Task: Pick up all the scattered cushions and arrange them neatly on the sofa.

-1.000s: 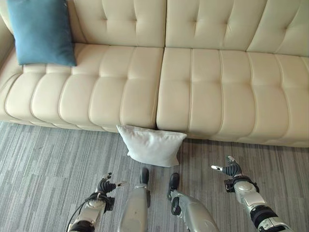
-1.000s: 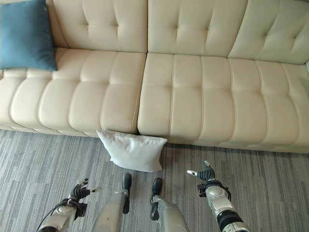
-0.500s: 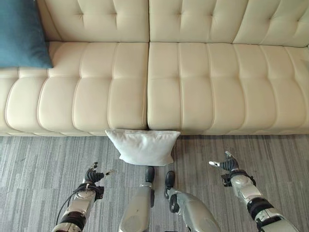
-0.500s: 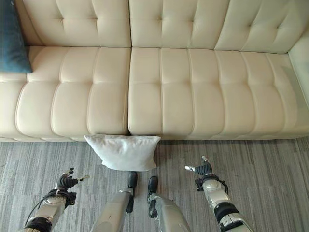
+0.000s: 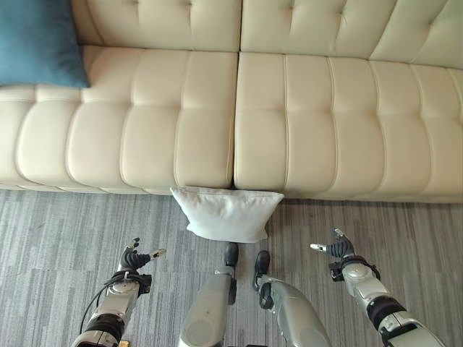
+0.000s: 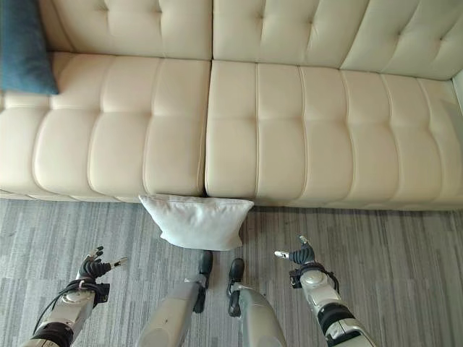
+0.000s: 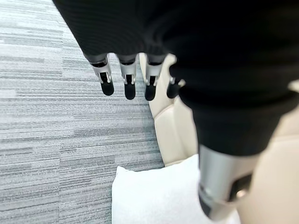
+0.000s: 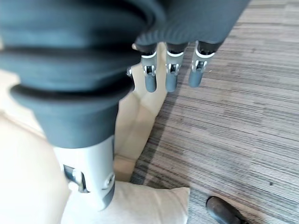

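A white cushion [image 5: 226, 213] lies on the grey carpet, leaning against the front of the cream sofa [image 5: 289, 108] at its middle seam. It also shows in the left wrist view as the white cushion [image 7: 154, 198] and in the right wrist view as the white cushion [image 8: 140, 205]. A blue cushion [image 5: 36, 40] stands on the sofa seat at the far left against the backrest. My left hand [image 5: 134, 259] hovers low over the carpet, left of the white cushion, fingers relaxed and empty. My right hand [image 5: 335, 248] hangs over the carpet to the cushion's right, open and empty.
The grey striped carpet [image 5: 65, 231] runs along the sofa front on both sides. The sofa seat [image 5: 347, 116] from the middle to the right is bare cream leather.
The whole picture has shifted a little up, so the camera moved. Both hands stay low beside the white cushion, open as before.
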Motion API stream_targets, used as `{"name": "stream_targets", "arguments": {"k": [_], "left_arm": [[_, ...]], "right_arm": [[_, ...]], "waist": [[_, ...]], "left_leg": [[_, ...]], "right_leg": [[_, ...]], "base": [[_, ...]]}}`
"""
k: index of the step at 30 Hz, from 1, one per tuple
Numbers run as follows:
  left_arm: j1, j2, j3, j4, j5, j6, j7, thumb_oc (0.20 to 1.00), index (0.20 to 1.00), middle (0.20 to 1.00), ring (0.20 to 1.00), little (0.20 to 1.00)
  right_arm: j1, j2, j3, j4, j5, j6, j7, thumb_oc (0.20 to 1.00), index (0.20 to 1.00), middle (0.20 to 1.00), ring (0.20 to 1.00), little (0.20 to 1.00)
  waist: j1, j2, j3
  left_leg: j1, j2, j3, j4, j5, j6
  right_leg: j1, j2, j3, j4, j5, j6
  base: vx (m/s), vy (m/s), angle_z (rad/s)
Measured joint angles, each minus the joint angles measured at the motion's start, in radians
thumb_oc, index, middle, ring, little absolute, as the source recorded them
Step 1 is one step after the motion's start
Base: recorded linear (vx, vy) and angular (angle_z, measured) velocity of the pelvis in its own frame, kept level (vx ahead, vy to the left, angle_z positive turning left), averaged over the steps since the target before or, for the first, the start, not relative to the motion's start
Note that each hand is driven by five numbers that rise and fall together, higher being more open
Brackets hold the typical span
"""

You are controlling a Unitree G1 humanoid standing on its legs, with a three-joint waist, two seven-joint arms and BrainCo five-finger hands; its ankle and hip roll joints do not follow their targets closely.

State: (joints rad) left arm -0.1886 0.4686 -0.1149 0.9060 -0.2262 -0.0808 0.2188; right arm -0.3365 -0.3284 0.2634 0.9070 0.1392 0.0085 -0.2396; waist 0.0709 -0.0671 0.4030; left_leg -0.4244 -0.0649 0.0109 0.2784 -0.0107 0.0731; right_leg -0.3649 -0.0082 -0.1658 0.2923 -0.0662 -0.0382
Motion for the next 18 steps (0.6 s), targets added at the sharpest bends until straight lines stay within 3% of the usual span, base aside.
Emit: {"name": "stream_targets", "arguments": {"k": [1, 5, 7, 11, 13, 14, 15, 16, 17, 18], "left_arm": [[-0.047, 0.005, 0.000, 0.010, -0.018, 0.000, 0.004, 1.000, 1.000, 1.000, 1.000, 1.000], [-0.206, 0.050, -0.002, 0.066, -0.070, -0.002, 0.033, 1.000, 1.000, 1.000, 1.000, 1.000], [-0.285, 0.086, 0.002, 0.087, -0.082, -0.001, 0.053, 1.000, 1.000, 1.000, 1.000, 1.000], [-0.475, 0.140, -0.035, 0.121, -0.125, -0.003, 0.092, 1.000, 1.000, 1.000, 1.000, 1.000], [-0.689, 0.170, -0.131, 0.133, -0.148, -0.003, 0.114, 1.000, 1.000, 1.000, 1.000, 1.000], [-0.760, 0.170, -0.194, 0.127, -0.149, 0.001, 0.125, 1.000, 1.000, 1.000, 1.000, 1.000], [-0.866, 0.161, -0.294, 0.125, -0.156, 0.010, 0.147, 1.000, 1.000, 1.000, 1.000, 1.000], [-1.079, 0.133, -0.397, 0.149, -0.165, 0.022, 0.175, 1.000, 1.000, 1.000, 1.000, 1.000], [-1.191, 0.101, -0.413, 0.193, -0.187, 0.042, 0.216, 1.000, 1.000, 1.000, 1.000, 1.000], [-1.162, 0.094, -0.431, 0.190, -0.186, 0.036, 0.216, 0.200, 0.200, 0.200, 0.200, 0.200]], "right_arm": [[-0.045, 0.003, 0.000, 0.016, 0.002, 0.000, -0.001, 1.000, 1.000, 1.000, 1.000, 1.000], [-0.207, 0.002, 0.002, 0.054, 0.061, -0.001, -0.026, 1.000, 1.000, 1.000, 1.000, 1.000], [-0.300, -0.005, 0.005, 0.072, 0.080, 0.001, -0.040, 1.000, 1.000, 1.000, 1.000, 1.000], [-0.482, -0.030, 0.079, 0.098, 0.127, 0.001, -0.083, 1.000, 1.000, 1.000, 1.000, 1.000], [-0.684, 0.007, 0.100, 0.098, 0.217, -0.002, -0.114, 1.000, 1.000, 1.000, 1.000, 1.000], [-0.746, 0.037, 0.127, 0.095, 0.252, -0.003, -0.132, 1.000, 1.000, 1.000, 1.000, 1.000], [-0.831, 0.070, 0.151, 0.083, 0.309, -0.009, -0.165, 1.000, 1.000, 1.000, 1.000, 1.000], [-0.970, 0.120, 0.160, 0.075, 0.377, -0.032, -0.202, 1.000, 1.000, 1.000, 1.000, 1.000], [-1.033, 0.162, 0.154, 0.077, 0.424, -0.063, -0.250, 0.325, 0.325, 0.325, 0.325, 0.325], [-0.997, 0.159, 0.154, 0.069, 0.439, -0.094, -0.256, 0.200, 0.200, 0.200, 0.200, 0.200]], "waist": [[0.001, 0.000, 0.034], [-0.004, 0.001, 0.118], [-0.004, 0.000, 0.178], [-0.025, 0.001, 0.181], [-0.043, 0.004, 0.187], [-0.051, 0.004, 0.187], [-0.051, 0.011, 0.184], [-0.042, 0.023, 0.189], [-0.025, 0.027, 0.192], [-0.009, 0.027, 0.192]], "left_leg": [[-0.041, 0.002, 0.001, 0.052, -0.034, 0.010], [-0.222, 0.004, 0.016, 0.195, -0.063, 0.021], [-0.290, 0.007, 0.026, 0.251, -0.056, 0.022], [-0.520, 0.008, 0.030, 0.375, -0.078, 0.003], [-0.756, 0.009, 0.038, 0.537, -0.098, 0.008], [-0.816, 0.006, 0.054, 0.586, -0.107, 0.005], [-0.893, -0.001, 0.063, 0.622, -0.117, 0.020], [-1.001, -0.005, 0.073, 0.653, -0.116, 0.019], [-1.071, -0.002, 0.073, 0.672, -0.105, 0.002], [-1.071, -0.003, 0.066, 0.671, -0.102, -0.002]], "right_leg": [[-0.049, -0.006, 0.001, 0.068, -0.034, 0.000], [-0.242, -0.036, -0.003, 0.250, -0.101, -0.009], [-0.304, -0.054, -0.015, 0.296, -0.080, -0.001], [-0.536, -0.071, -0.014, 0.442, -0.099, -0.026], [-0.773, -0.092, -0.013, 0.615, -0.136, -0.053], [-0.841, -0.110, -0.005, 0.683, -0.153, -0.055], [-0.929, -0.130, 0.004, 0.745, -0.171, -0.053], [-1.045, -0.155, 0.001, 0.800, -0.184, -0.054], [-1.113, -0.156, -0.004, 0.821, -0.178, -0.074], [-1.113, -0.158, -0.011, 0.826, -0.185, -0.080]], "base": [[-0.03, 0.067, 0.00], [-0.13, 0.031, -0.04], [-0.14, 0.035, -0.07], [-0.11, 0.035, 0.02], [-0.02, 0.050, 0.12], [0.00, 0.018, 0.18], [0.01, -0.024, 0.38], [0.02, -0.043, 0.45], [0.02, -0.037, 0.42], [0.01, -0.038, 0.28]]}}
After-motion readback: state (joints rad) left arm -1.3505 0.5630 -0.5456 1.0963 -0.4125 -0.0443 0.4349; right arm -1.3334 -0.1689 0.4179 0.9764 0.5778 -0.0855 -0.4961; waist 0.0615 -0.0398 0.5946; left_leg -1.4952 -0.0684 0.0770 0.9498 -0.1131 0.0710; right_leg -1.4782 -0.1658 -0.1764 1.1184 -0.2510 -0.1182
